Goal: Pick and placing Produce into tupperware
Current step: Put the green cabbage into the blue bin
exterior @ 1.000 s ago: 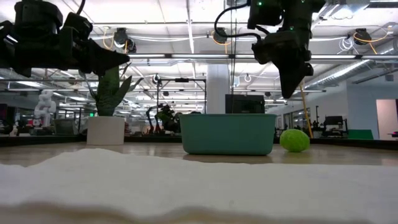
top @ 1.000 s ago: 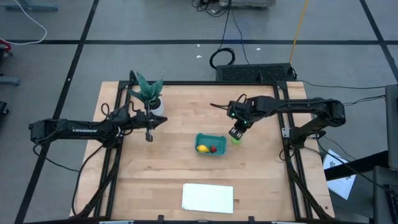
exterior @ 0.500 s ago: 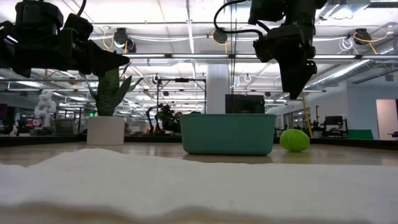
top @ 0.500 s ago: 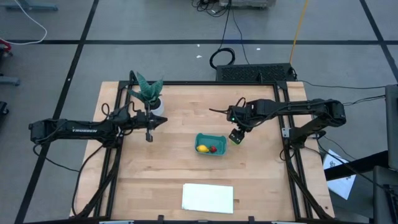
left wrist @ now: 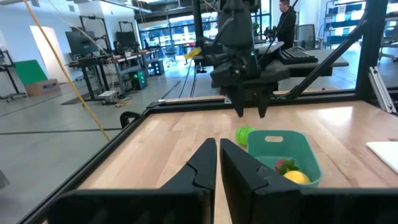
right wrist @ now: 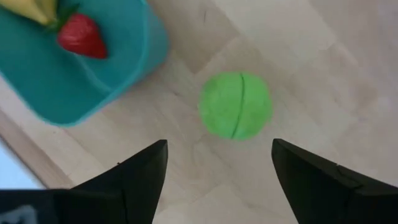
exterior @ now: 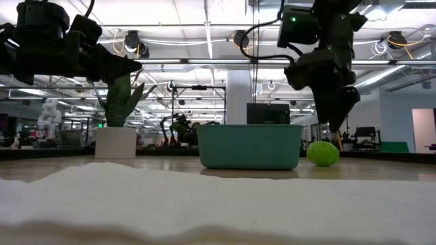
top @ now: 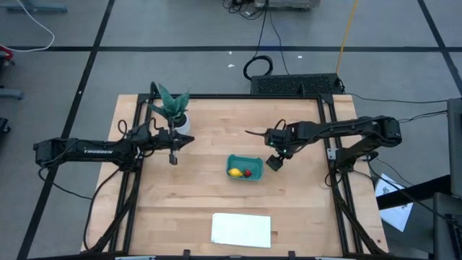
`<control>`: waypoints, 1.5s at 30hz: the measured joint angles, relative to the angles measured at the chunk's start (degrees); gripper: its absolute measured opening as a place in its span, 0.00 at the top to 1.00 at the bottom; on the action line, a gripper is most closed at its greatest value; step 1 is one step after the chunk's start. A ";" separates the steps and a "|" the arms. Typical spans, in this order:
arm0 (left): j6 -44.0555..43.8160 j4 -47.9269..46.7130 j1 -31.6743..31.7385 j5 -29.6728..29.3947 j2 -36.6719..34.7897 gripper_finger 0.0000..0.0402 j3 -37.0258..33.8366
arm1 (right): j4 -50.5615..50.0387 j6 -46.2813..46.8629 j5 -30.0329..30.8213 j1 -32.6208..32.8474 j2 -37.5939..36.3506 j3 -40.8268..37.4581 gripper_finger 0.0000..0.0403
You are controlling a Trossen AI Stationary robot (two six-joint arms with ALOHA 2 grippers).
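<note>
The right tool (right wrist: 217,171) hangs directly above the green ball (right wrist: 235,105), fingers spread wide apart with the ball showing between them and clear surface (right wrist: 323,68) on either side. Nothing gripped yet. The ball sits on the wood just beside the teal tub (right wrist: 74,74), off its outer wall, not touching as far as the low view shows. The yellow lemon (top: 234,172) and red strawberry (right wrist: 81,36) already lie inside the tub, so this looks like the last piece: two in, one to go.

The step in hand reads as the approach for the pick. Next call, as I judge it: drop straight down until the fingers straddle the ball, close, lift, then carry it a short hop across the rim.

The left tool (left wrist: 217,163), fingers pressed together, waits well apart, near the potted plant (top: 172,108).
</note>
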 joint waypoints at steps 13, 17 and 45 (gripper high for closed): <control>0.13 0.00 0.00 0.02 0.00 0.94 0.00 | 7.79 2.08 -1.41 -2.05 0.00 -3.98 0.30; 0.13 0.00 0.00 0.02 0.00 0.94 0.00 | 9.04 2.16 -1.30 -2.75 -0.02 -5.64 0.30; 0.15 -0.04 0.00 0.02 0.00 0.94 0.00 | 18.80 2.80 -2.84 -3.82 0.00 -13.15 0.32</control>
